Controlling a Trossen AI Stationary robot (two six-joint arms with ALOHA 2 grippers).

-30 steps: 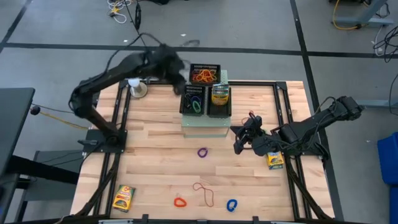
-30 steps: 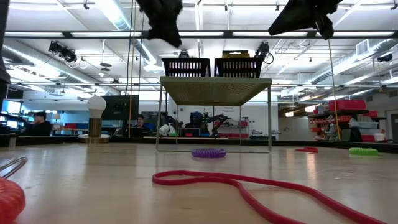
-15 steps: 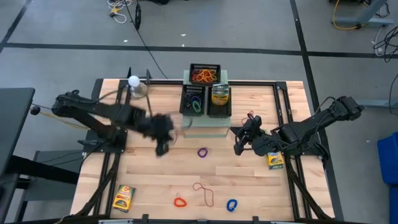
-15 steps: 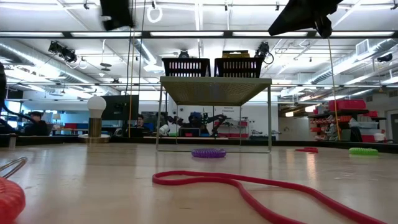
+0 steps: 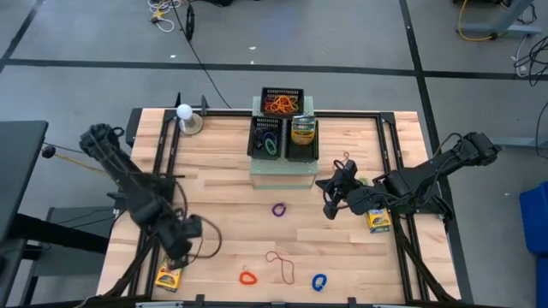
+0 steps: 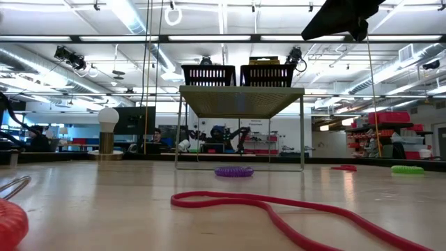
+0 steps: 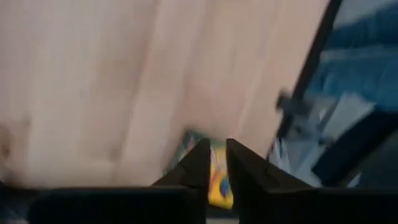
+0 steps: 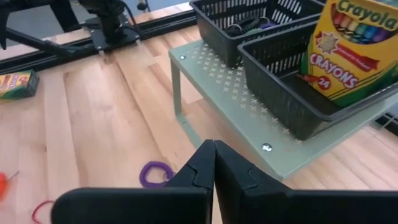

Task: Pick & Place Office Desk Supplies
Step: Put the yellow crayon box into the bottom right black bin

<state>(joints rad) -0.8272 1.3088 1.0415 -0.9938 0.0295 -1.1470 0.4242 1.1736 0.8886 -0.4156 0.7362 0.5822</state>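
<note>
My left gripper (image 5: 177, 250) hangs pointing down over the table's near left corner, its fingers (image 7: 217, 149) slightly apart with nothing between them. Below them a yellow-green crayon box (image 5: 167, 276) (image 7: 219, 182) lies flat on the wood. My right gripper (image 5: 330, 204) (image 8: 214, 147) is shut and empty in the air to the right of the pale-green stand (image 5: 281, 171). A purple loop (image 5: 279, 209), a red loop (image 5: 248, 277), a blue loop (image 5: 318, 281) and a brown rubber band (image 5: 282, 266) lie on the table. A second crayon box (image 5: 378, 222) lies under the right arm.
Three black mesh trays sit on the stand: one with orange rubber bands (image 5: 281, 105), one with loops (image 5: 266, 139), one with an upright crayon box (image 5: 302, 130) (image 8: 348, 46). A small lamp (image 5: 185, 115) stands at the far left. Black rails (image 5: 163, 162) run along both table sides.
My left arm has swung from above the far trays toward the table's near left corner, sinking and tipping its gripper downward until it is over the crayon box there. My right gripper has rolled a little in place.
</note>
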